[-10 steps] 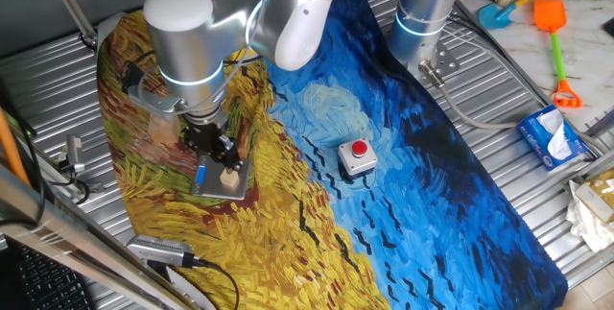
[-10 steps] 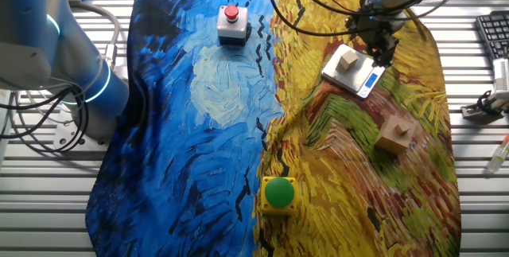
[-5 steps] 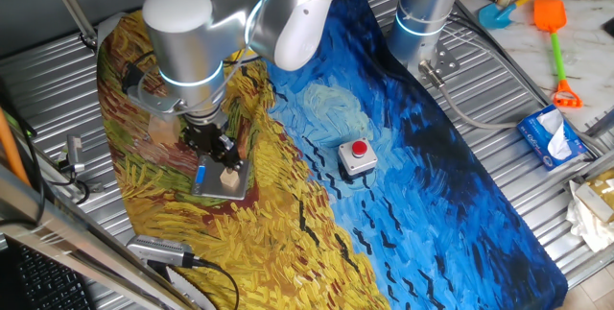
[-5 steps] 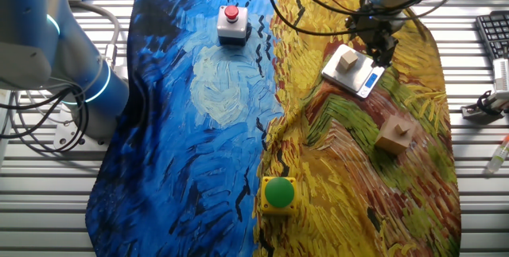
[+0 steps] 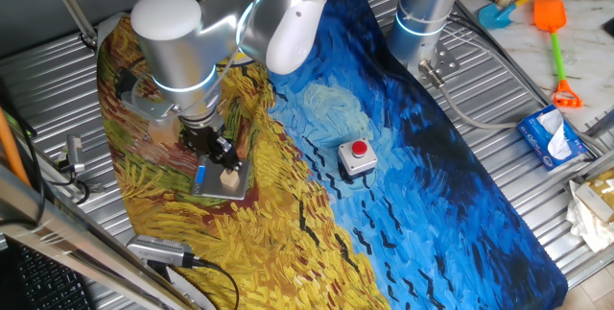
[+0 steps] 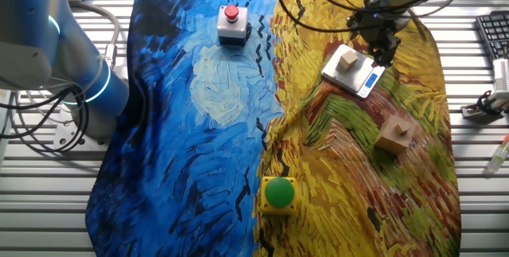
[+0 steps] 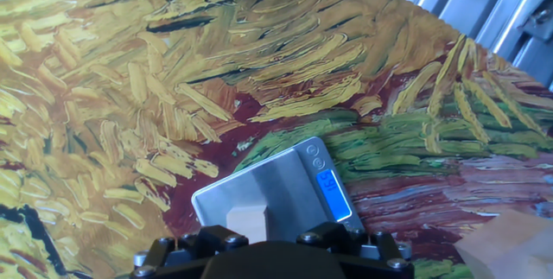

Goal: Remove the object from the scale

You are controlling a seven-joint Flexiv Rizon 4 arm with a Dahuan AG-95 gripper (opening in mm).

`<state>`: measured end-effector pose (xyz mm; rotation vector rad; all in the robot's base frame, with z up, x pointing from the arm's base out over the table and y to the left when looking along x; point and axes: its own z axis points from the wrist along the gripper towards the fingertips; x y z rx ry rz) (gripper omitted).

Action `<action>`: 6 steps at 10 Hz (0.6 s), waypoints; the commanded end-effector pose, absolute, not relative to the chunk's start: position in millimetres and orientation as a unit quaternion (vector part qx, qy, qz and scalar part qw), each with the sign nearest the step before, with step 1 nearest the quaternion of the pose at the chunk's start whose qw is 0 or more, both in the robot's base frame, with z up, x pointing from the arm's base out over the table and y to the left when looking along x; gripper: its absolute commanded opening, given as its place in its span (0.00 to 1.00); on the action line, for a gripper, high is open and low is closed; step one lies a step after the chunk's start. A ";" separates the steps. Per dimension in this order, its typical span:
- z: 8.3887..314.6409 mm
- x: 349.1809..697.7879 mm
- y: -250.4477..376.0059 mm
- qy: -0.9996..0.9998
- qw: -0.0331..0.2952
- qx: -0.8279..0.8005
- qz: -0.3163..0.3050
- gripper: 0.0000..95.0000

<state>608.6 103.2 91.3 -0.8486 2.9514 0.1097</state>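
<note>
Since a second ago your arm's elbow has swung a little toward the counter's yellow end, while the gripper (image 5: 217,147) has barely shifted and the cube has not moved. Your jaws are apart: the fixed views show only a dark cluster, but the hand view shows a gap between them above the black housing at the bottom edge. Outward from the jaws, the object (image 7: 246,224) sits directly ahead of them, just past the housing, resting on the scale (image 7: 268,194) toward its near side. It is a cube, so no long axis matters. The scale's blue display (image 7: 333,197) lies along the edge to the cube's right; its digits are too blurred to read. No brand or label is legible.
</note>
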 end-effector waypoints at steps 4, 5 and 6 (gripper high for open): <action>87.3 608.7 103.3 0.959 0.034 -0.280 0.034 0.80; 87.3 608.7 103.3 0.960 0.033 -0.277 0.035 0.80; 87.3 608.7 103.3 0.960 0.033 -0.277 0.035 0.80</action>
